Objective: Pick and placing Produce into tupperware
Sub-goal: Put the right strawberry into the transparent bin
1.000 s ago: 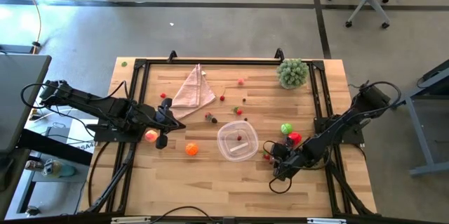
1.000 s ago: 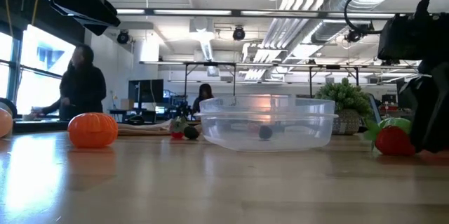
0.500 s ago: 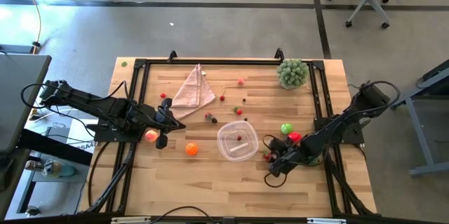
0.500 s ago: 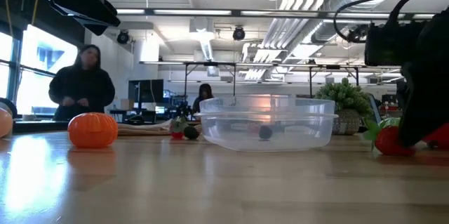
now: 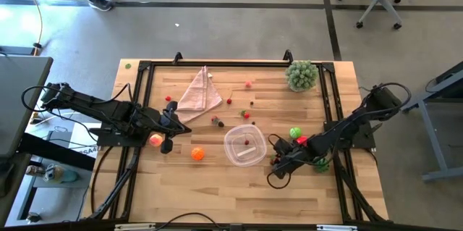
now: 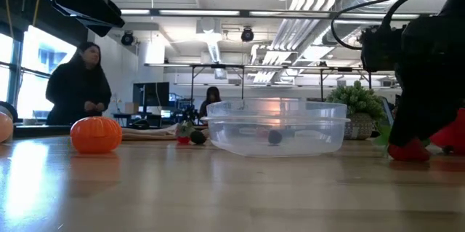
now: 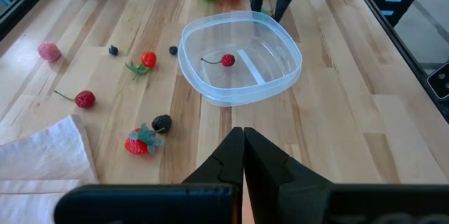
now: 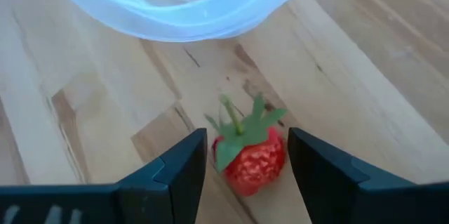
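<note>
The clear tupperware (image 5: 244, 145) (image 6: 275, 126) sits mid-table with a red cherry (image 7: 227, 60) inside. My right gripper (image 8: 247, 171) (image 5: 277, 161) is low beside the tub's right edge, open, one finger on each side of a red strawberry (image 8: 251, 159) (image 6: 407, 150) that lies on the wood. I see a small gap at each finger. The green apple (image 5: 294, 133) and red apple (image 5: 303, 141) lie just behind that arm. The orange (image 5: 197, 154) and pink peach (image 5: 155, 140) rest to the left. My left gripper (image 7: 243, 143) (image 5: 172, 124) waits shut near the peach.
The folded pink cloth (image 5: 199, 92) and the bushy plant (image 5: 302, 74) are toward the far edge. Small berries (image 5: 217, 121) are scattered between the cloth and the tub. Something dark green (image 5: 320, 164) shows under my right arm. A person (image 6: 78, 86) stands beyond the table.
My right gripper has moved toward the table's left, closer to the tub's right edge, and has come around the strawberry. In the low view it now covers the green apple. The person in the background has shifted.
</note>
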